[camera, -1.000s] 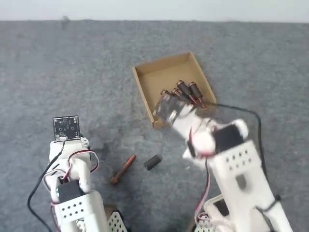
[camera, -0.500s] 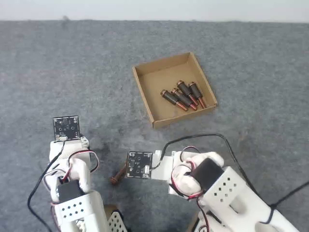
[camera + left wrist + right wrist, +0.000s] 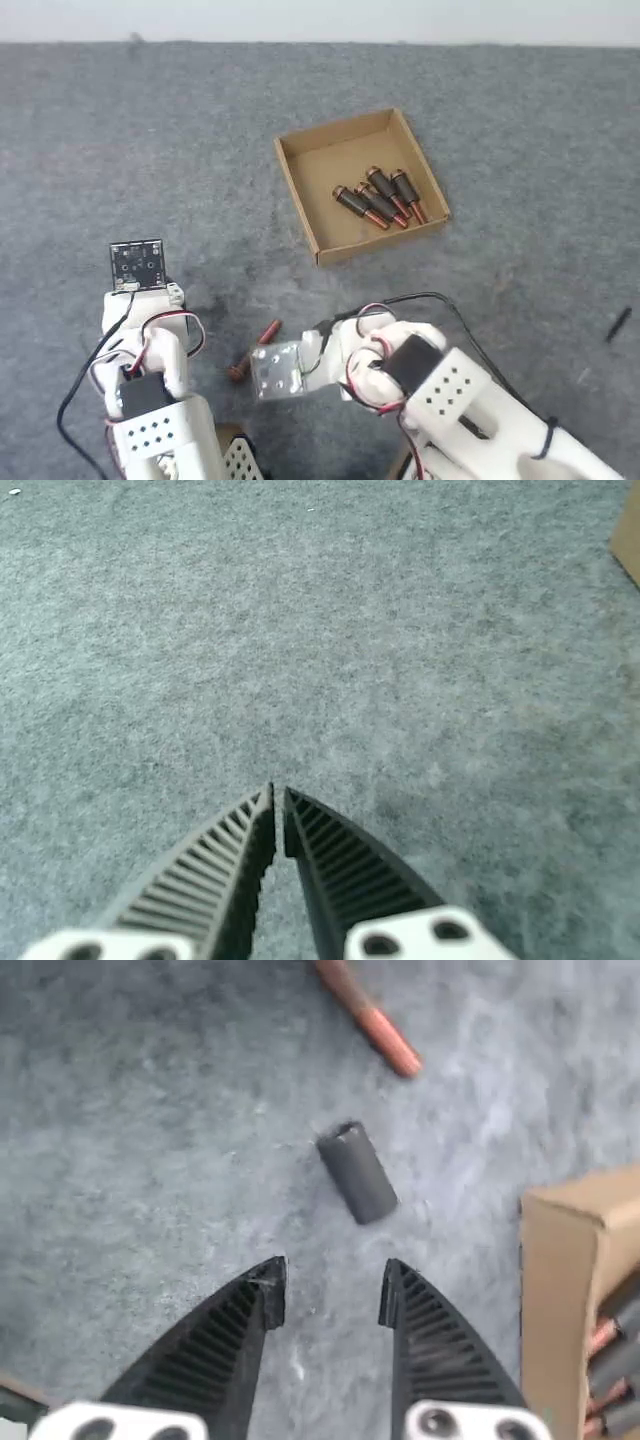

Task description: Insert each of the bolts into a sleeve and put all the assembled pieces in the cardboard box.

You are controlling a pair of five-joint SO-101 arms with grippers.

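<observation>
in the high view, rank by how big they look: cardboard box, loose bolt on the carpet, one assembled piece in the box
1. cardboard box, clearly largest.
2 and 3. loose bolt and an assembled piece look about alike in length; the bolt is partly hidden, so I won't rank them.

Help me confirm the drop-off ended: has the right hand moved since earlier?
Yes. The right hand left the cardboard box and drew back toward the high view's lower edge, beside the loose bolt.

Fingers [image 3: 225,865] of left gripper [image 3: 278,798] together over carpet [image 3: 300,630]; cardboard box [image 3: 630,535] corner beyond
</observation>
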